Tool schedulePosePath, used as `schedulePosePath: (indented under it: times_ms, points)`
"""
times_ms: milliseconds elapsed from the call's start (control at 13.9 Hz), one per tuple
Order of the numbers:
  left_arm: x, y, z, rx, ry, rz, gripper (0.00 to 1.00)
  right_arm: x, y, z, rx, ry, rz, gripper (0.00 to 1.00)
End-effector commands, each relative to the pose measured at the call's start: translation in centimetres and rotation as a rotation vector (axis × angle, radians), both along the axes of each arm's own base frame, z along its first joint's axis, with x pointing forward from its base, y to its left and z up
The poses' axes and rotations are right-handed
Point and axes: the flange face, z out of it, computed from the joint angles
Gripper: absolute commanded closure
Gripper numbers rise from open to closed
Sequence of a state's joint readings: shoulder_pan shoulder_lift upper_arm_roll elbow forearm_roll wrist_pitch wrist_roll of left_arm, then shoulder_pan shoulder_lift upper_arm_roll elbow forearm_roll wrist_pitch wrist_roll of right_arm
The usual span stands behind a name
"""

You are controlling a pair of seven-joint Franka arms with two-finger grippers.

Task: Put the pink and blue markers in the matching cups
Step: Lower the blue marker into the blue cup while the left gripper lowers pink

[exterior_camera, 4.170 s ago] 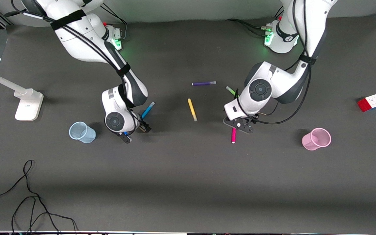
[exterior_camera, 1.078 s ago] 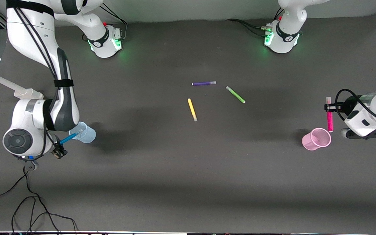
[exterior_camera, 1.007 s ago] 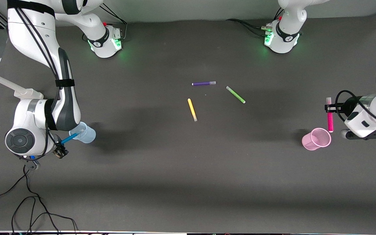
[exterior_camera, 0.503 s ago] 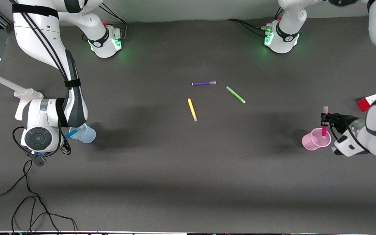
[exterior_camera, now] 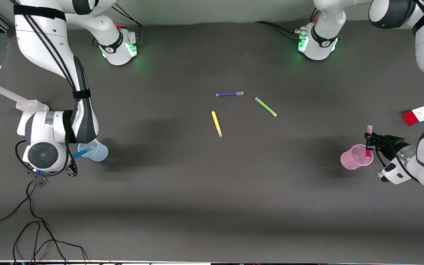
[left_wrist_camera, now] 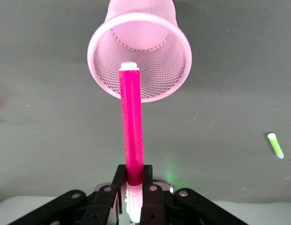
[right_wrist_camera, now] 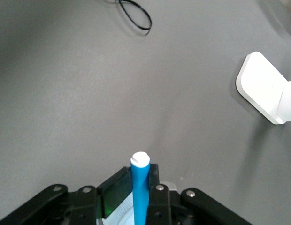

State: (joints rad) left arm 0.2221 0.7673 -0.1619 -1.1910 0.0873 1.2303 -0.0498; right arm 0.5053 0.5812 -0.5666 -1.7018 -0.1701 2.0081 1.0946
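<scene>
My left gripper (exterior_camera: 369, 140) is shut on the pink marker (exterior_camera: 368, 148) and holds it at a slant over the pink cup (exterior_camera: 352, 160). The marker's lower end sits in the cup's mouth. In the left wrist view the jaws (left_wrist_camera: 133, 173) clamp the pink marker (left_wrist_camera: 131, 117) at its pale cap, and it points into the pink cup (left_wrist_camera: 180, 70). My right gripper (exterior_camera: 71, 162) is shut on the blue marker (exterior_camera: 81, 151), which slants with its end at the mouth of the pale blue cup (exterior_camera: 99, 154). The right wrist view shows the blue marker (right_wrist_camera: 141, 187) between the fingers.
A purple pen (exterior_camera: 229, 94), a yellow pen (exterior_camera: 216, 123) and a green pen (exterior_camera: 265, 106) lie mid-table. A colour cube (exterior_camera: 417, 116) sits near the left arm's end. A white stand (exterior_camera: 24, 110) and black cables (exterior_camera: 31, 221) are by the right arm's end.
Both arms carried their markers from mid-table to the cups. In the last half second the left gripper lowered the pink marker further at the pink cup's mouth. The right gripper barely moved.
</scene>
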Motion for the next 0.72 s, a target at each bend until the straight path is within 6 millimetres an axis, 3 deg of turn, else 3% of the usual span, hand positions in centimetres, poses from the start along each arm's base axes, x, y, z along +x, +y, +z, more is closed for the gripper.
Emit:
schedulePosePath:
  times_ms: [0,72,431,503,575,647]
  points:
    - [0.3,0.3,-1.0,0.007,0.024,0.0,0.98,-0.7,-0.1,1.2,-0.021,-0.022,-0.031,0.24]
    - [0.2,0.2,-1.5,0.003,0.039,-0.001,0.97,-0.8,0.0,1.5,-0.021,-0.015,-0.035,0.01]
    - [0.1,0.1,-3.0,0.0,0.056,0.0,0.94,-1.1,-0.4,3.8,-0.001,-0.009,-0.03,0.0]
    - [0.2,0.3,-2.9,0.0,0.052,0.002,0.83,-1.2,-0.6,4.6,0.01,0.0,-0.014,0.0]
    - [0.3,0.2,-2.9,-0.001,0.045,0.0,0.49,-1.5,-1.0,5.8,0.029,0.028,0.013,0.0]
    - [0.4,0.1,-2.8,0.0,0.038,0.001,0.06,-1.7,-1.6,7.5,0.052,0.047,0.051,0.0]
